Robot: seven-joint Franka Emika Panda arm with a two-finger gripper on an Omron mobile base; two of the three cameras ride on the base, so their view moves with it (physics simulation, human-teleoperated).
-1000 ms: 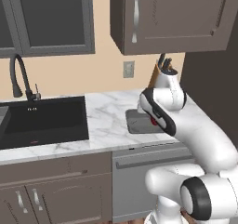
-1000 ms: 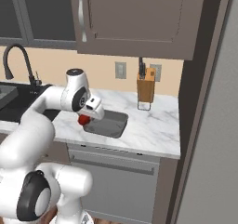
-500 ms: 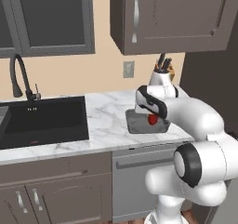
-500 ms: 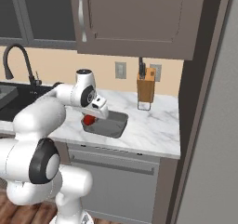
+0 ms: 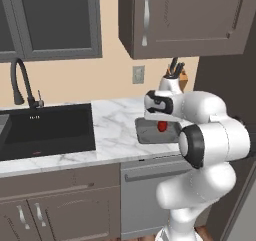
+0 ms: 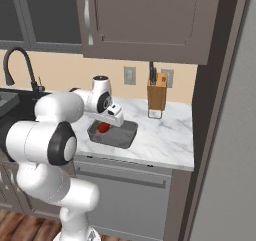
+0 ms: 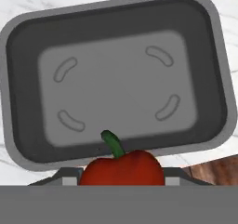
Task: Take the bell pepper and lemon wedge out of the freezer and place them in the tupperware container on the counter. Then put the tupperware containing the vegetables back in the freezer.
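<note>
A: Left base view first — where is the arm?

B: It has swung in over the surface (image 5: 112,130). A second ago the hand was over the right of the tupperware container (image 5: 152,131) with some red showing under it; now the bell pepper (image 5: 162,126) hangs under the hand, right above the tray. The black sink (image 5: 45,130) lies to the left, the knife block (image 5: 176,75) far back by the wall.

A: And the right base view?

B: Same story from the other side. The gripper (image 6: 106,126) sits over the container's left part, the pepper red beneath it, where before it was at the tray's left edge. A broad grey panel, probably the freezer (image 6: 230,150), fills the right edge.

A: Hand view?

B: It looks straight down into the tray — bare floor, nothing in it yet. The pepper, green stem up, sits between the jaws at the near rim. The jaws are partly closed, and they have the pepper.

A: So for the task?

B: The carry looks finished; I'd judge lowering and letting go comes next — then the lemon wedge.
</note>
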